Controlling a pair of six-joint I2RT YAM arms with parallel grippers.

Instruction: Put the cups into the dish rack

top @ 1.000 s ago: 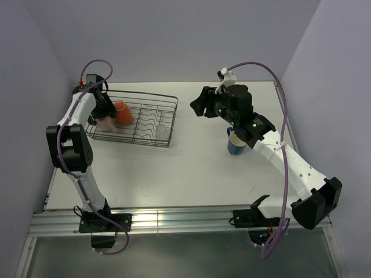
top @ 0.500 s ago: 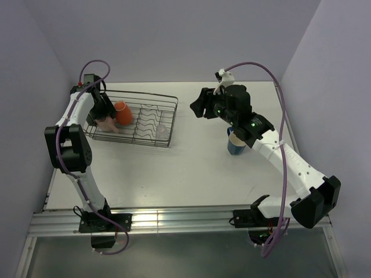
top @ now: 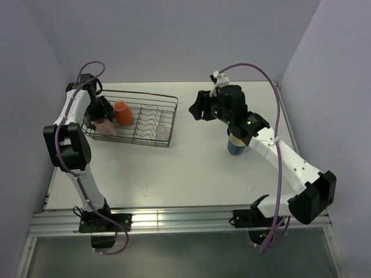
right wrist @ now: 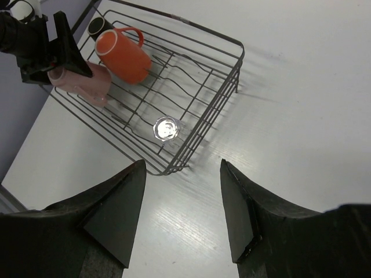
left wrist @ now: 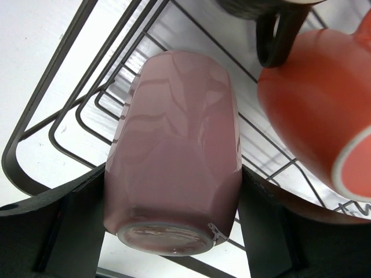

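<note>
The left gripper (left wrist: 174, 171) grips the pink cup (left wrist: 174, 145) with wide jaws, tilted over the dish rack (right wrist: 197, 98) beside the orange cup (left wrist: 313, 98); the right gripper (right wrist: 181, 168) gapes empty above the table; the blue cup (top: 236, 147) stands under its arm.

We've got a white table (top: 174, 174) boxed in by pale lavender walls: back wall (top: 174, 35), left wall (top: 23, 116), right wall (top: 342, 87). An aluminium rail (top: 185, 220) runs along its near edge, glinting mid-span. Light is soft and even, shadows faint.
</note>
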